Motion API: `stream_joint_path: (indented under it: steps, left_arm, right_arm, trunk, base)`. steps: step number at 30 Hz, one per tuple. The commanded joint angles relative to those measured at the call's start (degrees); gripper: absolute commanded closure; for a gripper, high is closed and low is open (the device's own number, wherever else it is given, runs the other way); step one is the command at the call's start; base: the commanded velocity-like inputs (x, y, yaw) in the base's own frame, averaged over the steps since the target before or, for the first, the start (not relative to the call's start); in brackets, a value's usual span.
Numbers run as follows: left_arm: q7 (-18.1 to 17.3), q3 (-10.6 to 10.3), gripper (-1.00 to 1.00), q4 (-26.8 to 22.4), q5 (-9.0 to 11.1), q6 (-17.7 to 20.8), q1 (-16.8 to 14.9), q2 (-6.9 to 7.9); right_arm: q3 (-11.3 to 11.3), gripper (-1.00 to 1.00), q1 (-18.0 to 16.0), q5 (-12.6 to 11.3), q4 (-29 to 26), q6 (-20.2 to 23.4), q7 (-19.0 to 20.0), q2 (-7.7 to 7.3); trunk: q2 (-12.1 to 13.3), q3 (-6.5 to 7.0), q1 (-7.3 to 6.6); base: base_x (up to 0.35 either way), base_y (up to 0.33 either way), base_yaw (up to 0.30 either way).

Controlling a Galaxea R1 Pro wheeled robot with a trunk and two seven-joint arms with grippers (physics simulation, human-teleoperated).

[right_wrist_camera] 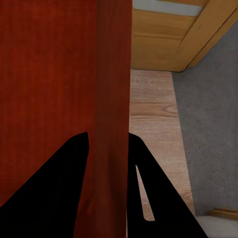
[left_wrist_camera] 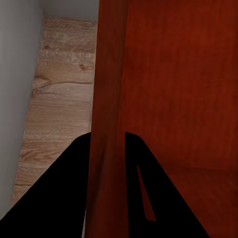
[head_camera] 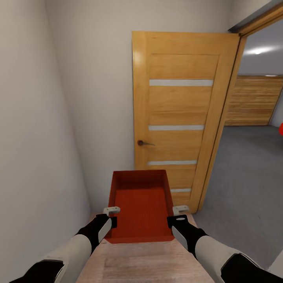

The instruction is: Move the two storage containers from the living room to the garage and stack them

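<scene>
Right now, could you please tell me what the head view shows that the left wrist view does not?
Head view alone: the open door, the garage's grey floor and plank doors beyond it, and the right claw on the container's other wall. Left wrist view alone: a close look at the left claw with its fingers either side of the thin wall. Both: the container, the left claw and the wood floor.

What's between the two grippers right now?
The orange-red storage container, held between the left gripper and the right gripper; the head view shows it.
</scene>
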Motion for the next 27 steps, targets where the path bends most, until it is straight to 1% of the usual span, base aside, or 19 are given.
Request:
stream_joint_path:
  steps: [1,4,7,27]
  left_arm:
    - [0.7,-0.4,1.0,-0.3,-1.7,0.1,0.0,0.6]
    - [0.7,-0.4,1.0,-0.3,-1.7,0.1,0.0,0.58]
    - [0.7,-0.4,1.0,-0.3,-1.7,0.1,0.0,0.59]
    - [0.7,-0.4,1.0,-0.3,-1.7,0.1,0.0,0.55]
  right_arm:
    - [0.7,1.0,0.0,-1.1,0.1,0.4,-0.5,-0.07]
    - [0.7,1.0,0.0,-1.0,0.1,0.4,-0.5,-0.02]
    - [0.7,1.0,0.0,-1.0,0.1,0.4,-0.5,0.01]
    - [0.7,1.0,0.0,-1.0,0.1,0.4,-0.5,-0.07]
  trunk:
    - [0.0,-0.02,0.05]
    - [0.0,-0.02,0.05]
    - [0.0,-0.02,0.05]
    - [0.0,-0.02,0.05]
  base:
    - [0.315,0.0,-0.033]
    - [0.251,0.0,-0.143]
    - [0.113,0.0,-0.25]
    - [0.004,0.0,-0.284]
